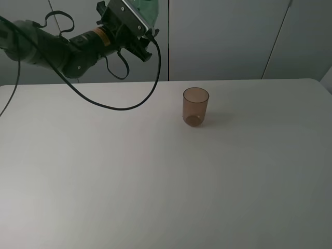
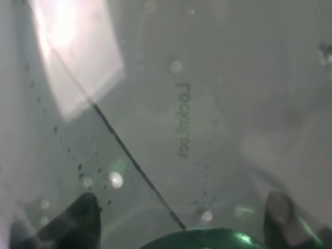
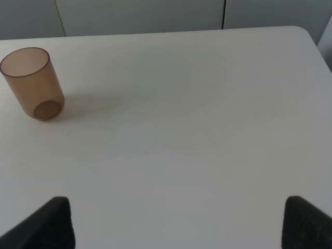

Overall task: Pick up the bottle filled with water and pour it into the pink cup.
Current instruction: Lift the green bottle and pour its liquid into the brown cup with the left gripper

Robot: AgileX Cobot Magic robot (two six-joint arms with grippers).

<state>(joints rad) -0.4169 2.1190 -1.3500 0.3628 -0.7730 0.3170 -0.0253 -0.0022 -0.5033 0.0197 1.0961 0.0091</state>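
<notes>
The bottle (image 1: 149, 10) is held clamped in the left gripper (image 2: 181, 223), high up. The cup (image 1: 195, 106), well below, appears unfilled; pouring remains undone. The right gripper (image 3: 181, 223) is spread, empty.

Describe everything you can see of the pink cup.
The pink cup is a small, translucent, brownish-pink tumbler that looks like plastic. It is cylindrical with no handle. It stands upright with its open rim up and looks empty, its round base showing darker through the wall. It sits on the white table, a little right of the middle and toward the far edge, and casts a faint shadow. Only the table touches it.
</notes>
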